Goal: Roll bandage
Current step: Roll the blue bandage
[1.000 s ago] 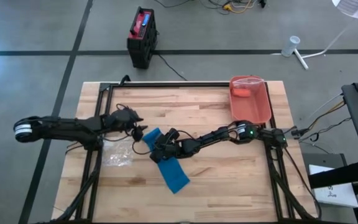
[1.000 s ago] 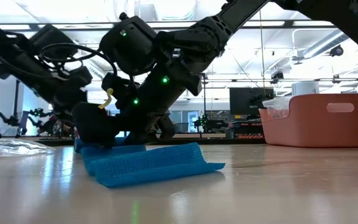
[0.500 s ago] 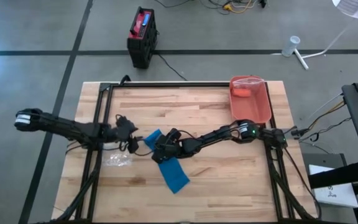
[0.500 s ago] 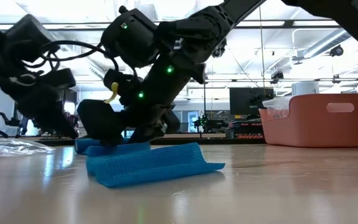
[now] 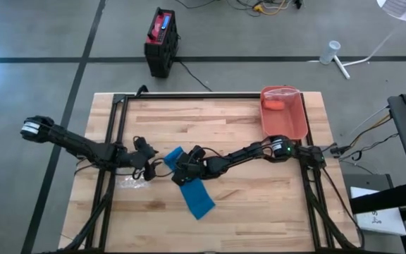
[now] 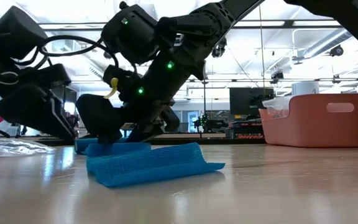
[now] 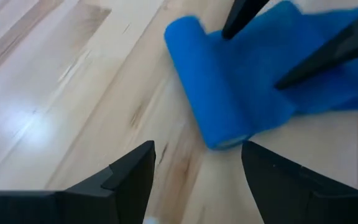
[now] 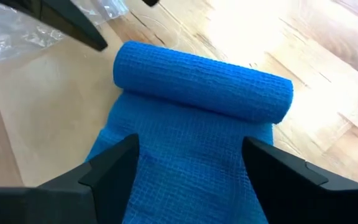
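A blue bandage (image 5: 192,189) lies flat on the wooden table, its far-left end wound into a short roll (image 8: 204,81) that rests on the table. My right gripper (image 5: 184,168) is open and stands over the flat strip just behind the roll. My left gripper (image 5: 149,161) is open and empty, to the left of the roll, a short way off; in the left wrist view the roll (image 7: 210,93) lies ahead of its fingers. My right gripper comes down slanting from the table's right side, its open fingers astride the strip. In the low view its fingertips (image 6: 107,135) meet the flat part of the bandage (image 6: 126,149) right behind the roll, which stays lying on the table.
A crumpled clear plastic bag (image 5: 132,180) lies on the table near my left gripper. A pink bin (image 5: 284,120) with an orange thing inside stands at the far right. Bare wood lies near the front and right of the strip.
My left gripper has drawn back from the rolled end, toward the table's left and near edges. The bandage has stayed where it was, and my right gripper has risen slightly over the same place.
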Action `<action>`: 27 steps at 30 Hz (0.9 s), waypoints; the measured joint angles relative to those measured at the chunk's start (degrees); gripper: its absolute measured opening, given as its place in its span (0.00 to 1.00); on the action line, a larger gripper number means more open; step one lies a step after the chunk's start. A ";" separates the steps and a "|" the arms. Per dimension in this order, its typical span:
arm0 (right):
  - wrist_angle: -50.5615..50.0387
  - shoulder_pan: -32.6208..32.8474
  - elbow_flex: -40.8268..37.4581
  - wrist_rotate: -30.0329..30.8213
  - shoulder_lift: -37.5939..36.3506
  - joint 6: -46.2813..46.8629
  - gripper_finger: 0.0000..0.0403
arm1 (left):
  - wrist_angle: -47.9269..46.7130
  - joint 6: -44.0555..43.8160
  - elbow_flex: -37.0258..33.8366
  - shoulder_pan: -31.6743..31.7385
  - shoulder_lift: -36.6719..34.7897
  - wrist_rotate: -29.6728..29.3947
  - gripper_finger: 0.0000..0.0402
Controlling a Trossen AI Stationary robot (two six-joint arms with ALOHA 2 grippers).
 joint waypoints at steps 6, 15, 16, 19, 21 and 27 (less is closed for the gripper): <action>0.29 0.00 0.04 0.07 -0.64 0.13 0.70 | 6.05 0.89 -0.74 -0.20 6.51 -2.58 0.58; -0.22 0.00 0.22 0.24 -5.33 -2.23 0.73 | 18.80 1.98 -0.72 -0.18 17.61 -4.42 0.58; -0.59 0.02 0.20 0.23 -6.08 -2.92 0.72 | 20.28 2.27 -0.72 -0.18 18.65 -4.46 0.58; -2.03 0.02 0.22 0.24 -8.17 -4.36 0.71 | 23.21 2.36 -0.70 -0.18 21.44 -4.50 0.58; -5.06 0.00 0.22 0.24 -9.38 -5.86 0.70 | 24.31 1.75 -0.67 -0.20 22.82 -4.69 0.58; -19.93 -2.93 0.22 -0.71 -11.19 -7.49 0.68 | 25.50 1.12 -0.60 -0.18 23.69 -4.92 0.58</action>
